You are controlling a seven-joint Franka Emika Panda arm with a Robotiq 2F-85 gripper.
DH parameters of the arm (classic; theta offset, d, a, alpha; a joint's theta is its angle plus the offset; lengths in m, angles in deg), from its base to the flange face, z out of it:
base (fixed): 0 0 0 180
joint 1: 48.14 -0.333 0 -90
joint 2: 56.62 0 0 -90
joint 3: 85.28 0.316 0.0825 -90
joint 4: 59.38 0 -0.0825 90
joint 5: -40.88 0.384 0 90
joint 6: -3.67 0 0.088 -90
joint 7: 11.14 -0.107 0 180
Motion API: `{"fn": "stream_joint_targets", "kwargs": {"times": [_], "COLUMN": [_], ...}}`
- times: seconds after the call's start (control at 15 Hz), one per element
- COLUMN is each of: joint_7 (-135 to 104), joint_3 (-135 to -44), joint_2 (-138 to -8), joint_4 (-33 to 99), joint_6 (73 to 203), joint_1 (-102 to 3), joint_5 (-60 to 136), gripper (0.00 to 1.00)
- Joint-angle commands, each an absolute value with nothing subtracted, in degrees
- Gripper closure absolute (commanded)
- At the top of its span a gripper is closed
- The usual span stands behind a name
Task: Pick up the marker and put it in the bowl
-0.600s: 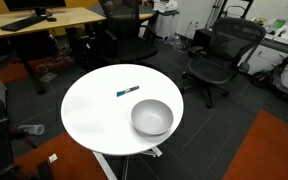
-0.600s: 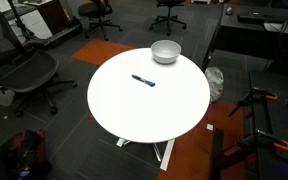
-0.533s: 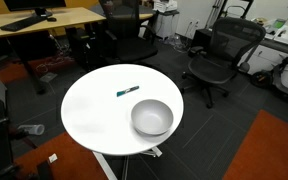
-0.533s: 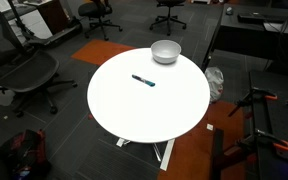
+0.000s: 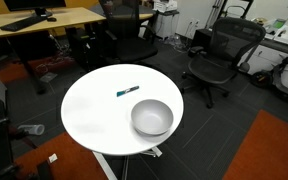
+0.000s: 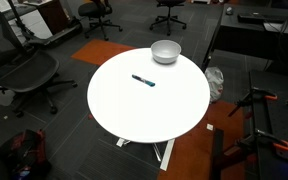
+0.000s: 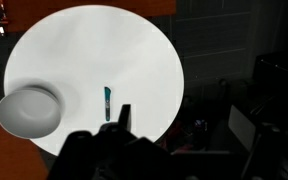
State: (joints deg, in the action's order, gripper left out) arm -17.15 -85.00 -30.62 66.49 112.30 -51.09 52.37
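Note:
The teal-blue marker (image 5: 128, 92) lies flat on the round white table (image 5: 94, 115), apart from the bowl; it also shows in an exterior view (image 6: 143, 80) and in the wrist view (image 7: 107, 101). The grey metallic bowl (image 5: 152, 117) stands upright and empty near the table's edge, as both an exterior view (image 6: 165, 51) and the wrist view (image 7: 27, 109) show. My gripper (image 7: 149, 120) shows only in the wrist view, high above the table, and looks open and empty. One dark finger shows just beside the marker; the other is lost against the dark floor.
Black office chairs (image 5: 220, 58) (image 6: 29, 72) stand around the table. A wooden desk (image 5: 44, 20) is behind it. Orange carpet patches (image 5: 274, 150) lie on the dark floor. A dark stand (image 6: 259, 120) is beside the table.

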Motion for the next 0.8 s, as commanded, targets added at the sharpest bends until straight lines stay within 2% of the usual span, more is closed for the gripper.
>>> {"fn": "stream_joint_targets", "kwargs": {"times": [0.0,0.47,0.73], "joint_7": [-16.43,-16.3,-18.18], "joint_3": [-84.88,-85.2,-84.85], "joint_2": [-32.99,-40.63,-45.41], "joint_4": [64.36,60.12,60.24], "joint_6": [112.06,115.75,123.31], "joint_1": [-50.28,-48.98,-48.18], "joint_5": [52.29,50.29,47.69], "gripper": [0.0,0.0,0.0]}}
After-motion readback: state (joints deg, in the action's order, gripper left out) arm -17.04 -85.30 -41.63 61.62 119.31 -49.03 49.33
